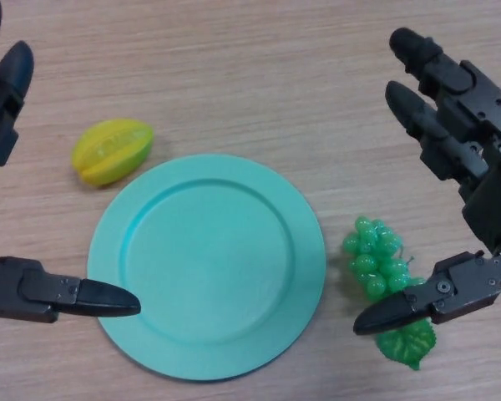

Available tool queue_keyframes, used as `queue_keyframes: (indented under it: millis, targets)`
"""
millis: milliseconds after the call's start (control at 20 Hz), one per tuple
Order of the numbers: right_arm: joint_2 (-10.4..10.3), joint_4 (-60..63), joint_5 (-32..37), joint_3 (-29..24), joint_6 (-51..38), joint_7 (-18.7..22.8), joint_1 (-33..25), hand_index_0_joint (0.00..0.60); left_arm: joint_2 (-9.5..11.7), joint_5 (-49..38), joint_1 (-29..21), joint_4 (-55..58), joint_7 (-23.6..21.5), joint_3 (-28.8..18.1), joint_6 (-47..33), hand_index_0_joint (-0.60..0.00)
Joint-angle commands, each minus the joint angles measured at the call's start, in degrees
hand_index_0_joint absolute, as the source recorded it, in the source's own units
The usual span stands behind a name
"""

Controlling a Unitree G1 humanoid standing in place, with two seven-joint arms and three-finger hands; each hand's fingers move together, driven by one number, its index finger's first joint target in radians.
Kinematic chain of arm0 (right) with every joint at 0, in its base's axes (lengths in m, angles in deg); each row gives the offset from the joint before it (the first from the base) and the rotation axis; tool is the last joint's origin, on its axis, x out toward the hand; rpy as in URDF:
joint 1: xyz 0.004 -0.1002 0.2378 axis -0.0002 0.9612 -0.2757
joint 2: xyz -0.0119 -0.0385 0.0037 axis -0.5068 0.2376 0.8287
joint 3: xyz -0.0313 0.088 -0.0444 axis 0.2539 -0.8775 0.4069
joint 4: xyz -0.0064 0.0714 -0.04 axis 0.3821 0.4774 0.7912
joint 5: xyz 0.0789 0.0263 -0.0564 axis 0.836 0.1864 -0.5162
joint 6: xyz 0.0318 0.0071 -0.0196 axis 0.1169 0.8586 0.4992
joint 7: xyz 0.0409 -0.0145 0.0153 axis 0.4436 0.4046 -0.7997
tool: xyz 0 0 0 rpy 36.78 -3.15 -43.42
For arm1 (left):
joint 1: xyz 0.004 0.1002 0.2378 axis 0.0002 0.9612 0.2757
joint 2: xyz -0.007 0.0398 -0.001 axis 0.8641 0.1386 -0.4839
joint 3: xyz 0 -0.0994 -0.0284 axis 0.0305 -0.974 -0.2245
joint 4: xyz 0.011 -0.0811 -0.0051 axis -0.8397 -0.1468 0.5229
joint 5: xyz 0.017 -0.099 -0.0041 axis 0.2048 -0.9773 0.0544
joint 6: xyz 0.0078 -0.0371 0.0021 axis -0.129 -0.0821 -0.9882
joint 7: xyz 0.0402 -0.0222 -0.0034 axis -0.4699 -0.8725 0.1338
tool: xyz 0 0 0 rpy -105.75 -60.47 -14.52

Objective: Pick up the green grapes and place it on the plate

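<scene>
Wooden surface [259,75] held green plastic grapes [376,257] beside the round teal plate [209,266]; the right hand [476,209], fingers [426,117] spread, should close around the cluster's middle.

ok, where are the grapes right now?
In the head view, the grapes lie on the table just right of the plate, not on it, below the open right robot hand.
</scene>
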Motion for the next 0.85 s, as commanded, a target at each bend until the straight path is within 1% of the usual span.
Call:
queue_keyframes:
  millis: [50, 150, 250, 350, 500, 700, 850]
  targets:
    - [1.0, -3.8, -1.6, -0.8, -4.6, 1.6, -2.0, 0.000, 2.0, -0.7, -1.3, 3.3, -2.2, -2.6, -4.6, 0.000]
    - [0.9, -4.5, -1.9, -0.4, -3.6, 2.2, -2.3, 0.000, 2.1, -0.4, -1.4, 4.0, -2.3, -2.3, -3.7, 0.000]
    - [0.6, -4.7, -2.8, 0.7, -3.2, 2.9, -2.5, 0.000, 2.1, -1.5, -1.3, 4.5, -2.0, -3.3, -3.0, 0.000]
    - [0.4, -4.7, -3.6, 1.7, -4.1, 3.0, -2.1, 0.000, 1.6, -1.8, -0.6, 4.6, -1.9, -3.7, -3.3, 0.000]
    - [0.0, -5.7, -3.5, 1.7, -4.2, 3.0, -0.6, 0.000, 0.6, -0.4, 0.7, 5.1, -1.8, -2.9, -3.5, 0.000]
    - [0.3, -7.2, -2.9, 1.2, -3.1, 2.6, -0.9, 0.000, 1.2, 0.1, -0.2, 5.1, -2.0, -2.9, -3.1, 0.000]
    - [0.4, -6.7, -2.9, 1.2, -3.1, 2.5, -1.5, 0.000, 0.4, 1.3, 0.6, 5.6, -1.9, -1.8, -3.5, 0.000]
